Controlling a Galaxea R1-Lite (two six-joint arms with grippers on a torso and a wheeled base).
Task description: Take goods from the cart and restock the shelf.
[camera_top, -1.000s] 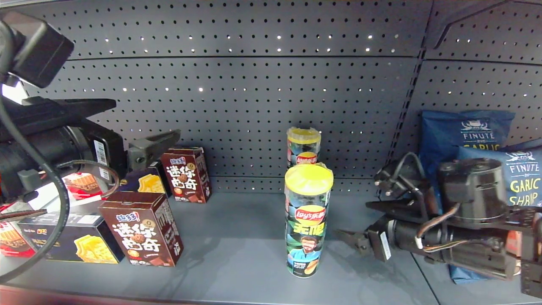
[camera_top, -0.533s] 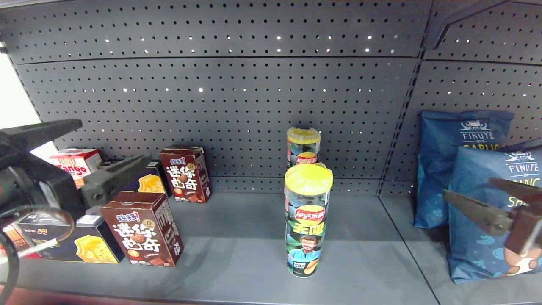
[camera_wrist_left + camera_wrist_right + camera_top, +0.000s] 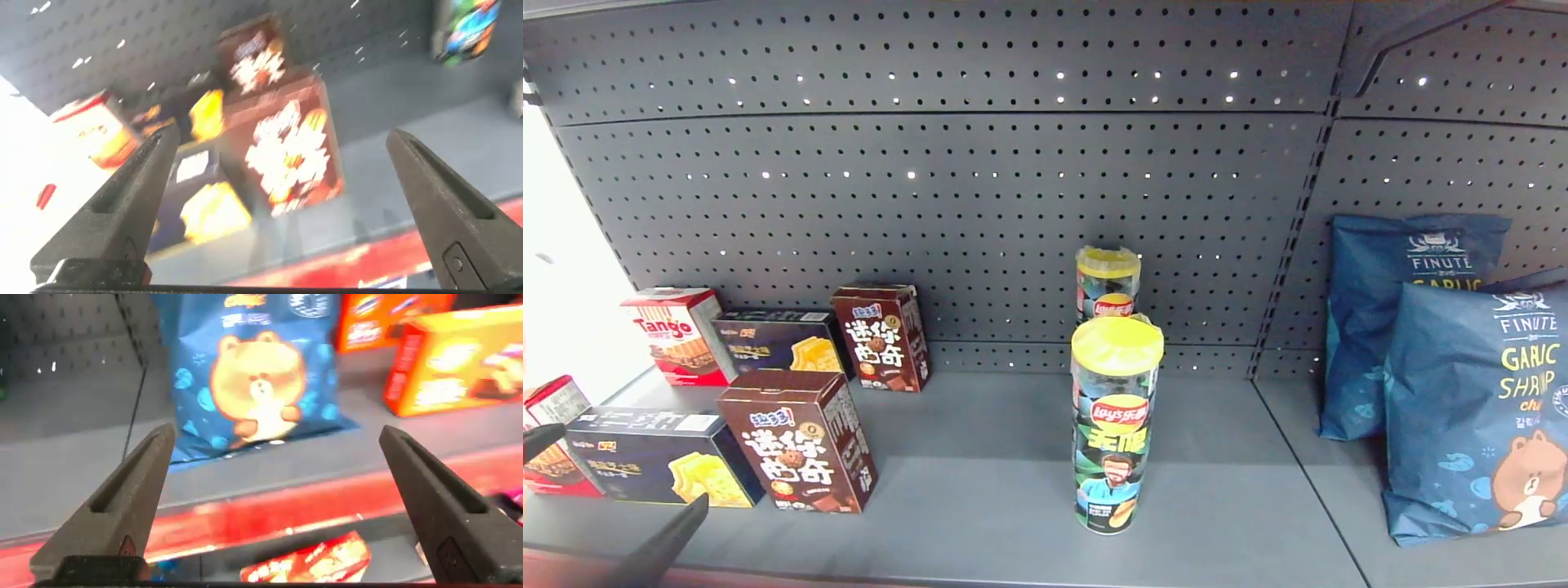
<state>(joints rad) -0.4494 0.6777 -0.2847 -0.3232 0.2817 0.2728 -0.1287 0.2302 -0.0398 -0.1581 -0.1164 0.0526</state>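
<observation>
Left gripper (image 3: pixel 282 135), right gripper (image 3: pixel 278 431): dark grey wedge fingers (image 3: pixel 122 212) tapering to narrow tips; round screw hole (image 3: pixel 448 555) near base.

I saw a grey shelf (image 3: pixel 980 490) backed by a dark pegboard (image 3: pixel 980 204) dotted with holes. The front chip can (image 3: pixel 1115 425) had a yellow lid over green-and-black print. Near the left edge stood a brown box (image 3: pixel 800 441), and at the right edge a blue bag (image 3: pixel 1470 392) with a tan bear.
</observation>
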